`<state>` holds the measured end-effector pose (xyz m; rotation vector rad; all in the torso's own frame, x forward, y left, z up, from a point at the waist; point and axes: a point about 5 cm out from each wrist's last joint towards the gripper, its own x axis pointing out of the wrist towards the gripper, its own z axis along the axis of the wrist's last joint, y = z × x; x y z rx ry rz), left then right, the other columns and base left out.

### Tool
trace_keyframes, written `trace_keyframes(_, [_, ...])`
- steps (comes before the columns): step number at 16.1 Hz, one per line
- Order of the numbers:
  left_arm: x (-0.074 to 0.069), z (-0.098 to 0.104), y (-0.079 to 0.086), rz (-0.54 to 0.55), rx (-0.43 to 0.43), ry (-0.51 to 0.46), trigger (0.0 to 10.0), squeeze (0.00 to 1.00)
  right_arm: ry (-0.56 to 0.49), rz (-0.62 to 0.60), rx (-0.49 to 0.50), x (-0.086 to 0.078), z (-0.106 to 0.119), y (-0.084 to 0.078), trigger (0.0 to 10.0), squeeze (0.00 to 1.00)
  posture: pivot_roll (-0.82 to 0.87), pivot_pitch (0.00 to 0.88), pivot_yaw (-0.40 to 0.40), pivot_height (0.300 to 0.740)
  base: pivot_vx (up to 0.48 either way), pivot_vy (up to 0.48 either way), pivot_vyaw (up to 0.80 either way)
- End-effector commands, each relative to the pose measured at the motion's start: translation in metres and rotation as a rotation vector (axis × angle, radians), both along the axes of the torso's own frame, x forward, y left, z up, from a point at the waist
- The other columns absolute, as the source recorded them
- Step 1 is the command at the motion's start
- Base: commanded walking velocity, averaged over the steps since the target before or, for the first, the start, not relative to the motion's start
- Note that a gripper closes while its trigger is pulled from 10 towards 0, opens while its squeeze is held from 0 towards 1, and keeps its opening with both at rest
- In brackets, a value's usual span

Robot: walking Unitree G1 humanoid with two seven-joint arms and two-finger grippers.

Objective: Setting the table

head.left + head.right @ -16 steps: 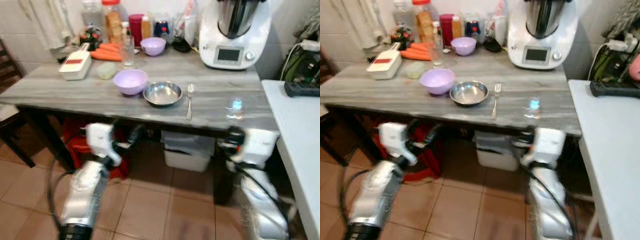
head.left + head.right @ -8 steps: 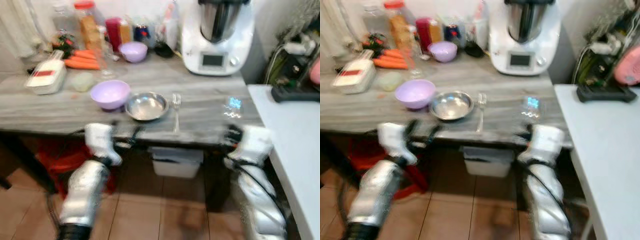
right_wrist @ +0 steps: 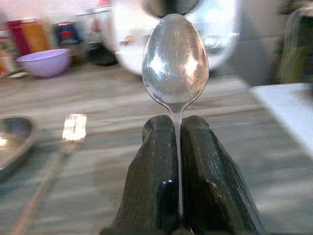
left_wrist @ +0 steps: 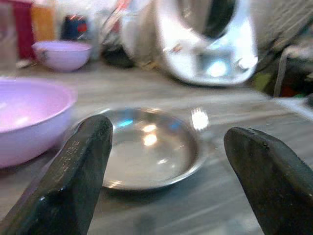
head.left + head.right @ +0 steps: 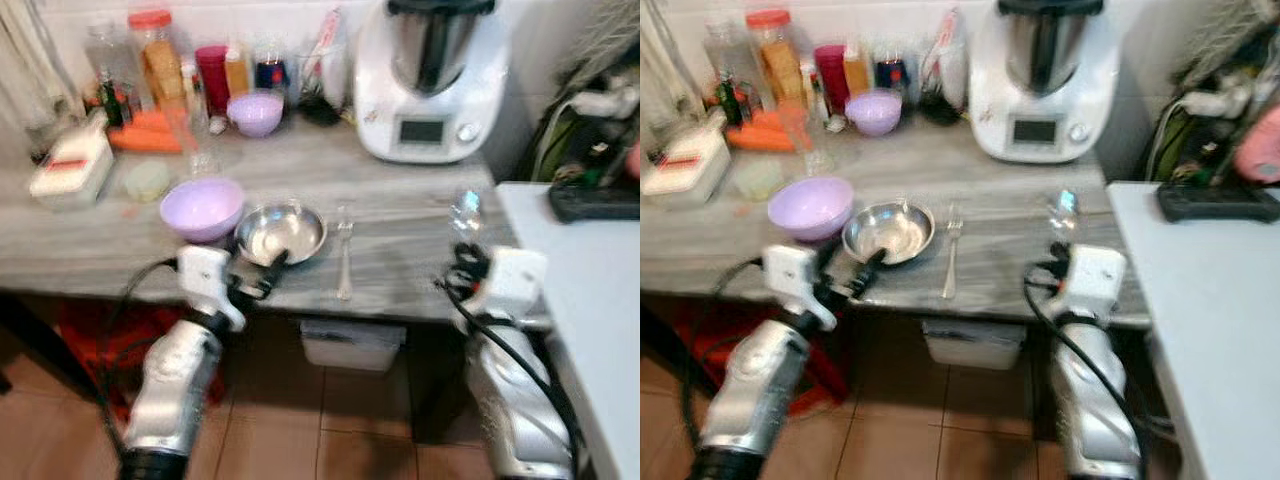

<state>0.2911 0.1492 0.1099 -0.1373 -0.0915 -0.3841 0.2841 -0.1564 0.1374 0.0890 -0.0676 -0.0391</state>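
Note:
A steel bowl [image 5: 281,232] sits near the front of the grey table [image 5: 400,215], with a purple bowl [image 5: 202,208] to its left and a fork [image 5: 344,250] to its right. My left gripper [image 4: 168,132] is open at the table's front edge, its fingers [image 4: 73,181] spread level with the steel bowl [image 4: 151,147] and nothing between them. My right gripper [image 3: 177,122] is shut on the handle of a spoon [image 3: 175,63], held upright at the front edge right of the fork [image 3: 54,166]. The spoon's bowl [image 5: 466,212] glints above that wrist.
A white kitchen machine [image 5: 430,80] stands at the back right. Jars, bottles, carrots [image 5: 145,135], a small purple bowl [image 5: 255,112], a glass [image 5: 200,150] and a white box [image 5: 68,168] crowd the back left. A white counter [image 5: 600,300] adjoins on the right. A white bin [image 5: 352,345] sits underneath.
The camera has come closer to the table. Both grippers have moved level to the tabletop's front edge, the left one now by the steel bowl. The spoon stays held.

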Motion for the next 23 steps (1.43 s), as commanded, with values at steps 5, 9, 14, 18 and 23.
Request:
trace_keyframes(5, [-0.019,-0.008,-0.001,-0.152,0.063,0.020,10.0,0.00,0.012,-0.062,0.024,0.015,0.003,-0.013,10.0,0.00,-0.03,0.050,0.040,0.740,0.000,0.000,0.00])
trace_keyframes(9, [-0.032,-0.012,-0.008,-0.272,0.097,0.030,10.0,0.00,0.016,-0.067,0.047,0.032,0.011,-0.015,10.0,0.00,-0.03,0.054,0.035,0.740,0.000,0.000,0.00])
trace_keyframes(14, [-0.042,-0.013,-0.015,-0.349,0.116,0.031,10.0,0.00,0.141,-0.017,0.100,0.062,0.008,-0.001,10.0,0.00,-0.01,0.066,0.033,0.740,0.000,0.000,0.00])
trace_keyframes(18, [-0.051,-0.012,-0.014,-0.374,0.121,0.041,10.0,0.00,0.232,0.015,0.165,0.082,0.002,0.019,10.0,0.00,0.01,0.095,0.038,0.740,0.000,0.000,0.00])
trace_keyframes(23, [-0.056,-0.010,-0.012,-0.407,0.132,0.053,10.0,0.00,0.304,0.033,0.195,0.085,-0.012,0.031,10.0,0.00,0.02,0.114,0.047,0.740,0.000,0.000,0.00])
